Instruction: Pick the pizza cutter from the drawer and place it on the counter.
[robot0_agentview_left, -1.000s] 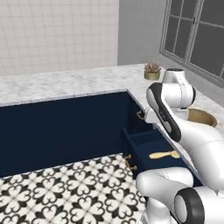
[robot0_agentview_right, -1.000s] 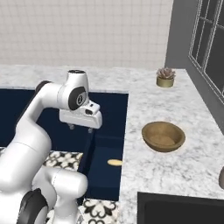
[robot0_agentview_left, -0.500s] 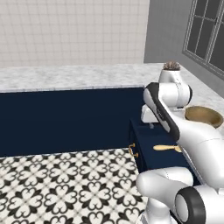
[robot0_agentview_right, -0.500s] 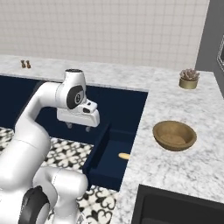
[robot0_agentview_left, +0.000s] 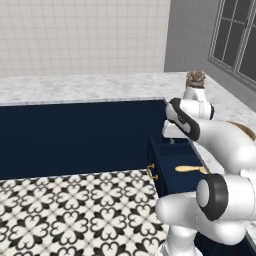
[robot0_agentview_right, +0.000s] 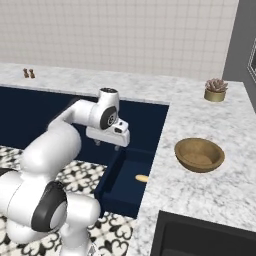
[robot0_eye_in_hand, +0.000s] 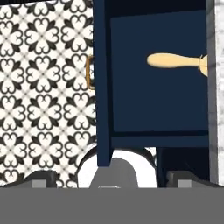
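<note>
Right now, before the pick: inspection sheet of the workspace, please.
Surface: white marble counter running over navy cabinets, wrapping the corner.
Job's things: drawer pulled open, brass pull on its front; pizza cutter lying flat on the drawer floor, its far end running under the counter edge.
Clutter: wooden bowl and small potted plant on the counter; two small dark shakers at the far left by the wall.
Claw: claw above the open drawer, apart from the cutter, holding nothing; fingertips spread apart in the hand view.
Cables: nothing seen.
Surroundings: patterned black-and-white floor tiles, tiled wall, window, dark sink set in the counter.
</note>
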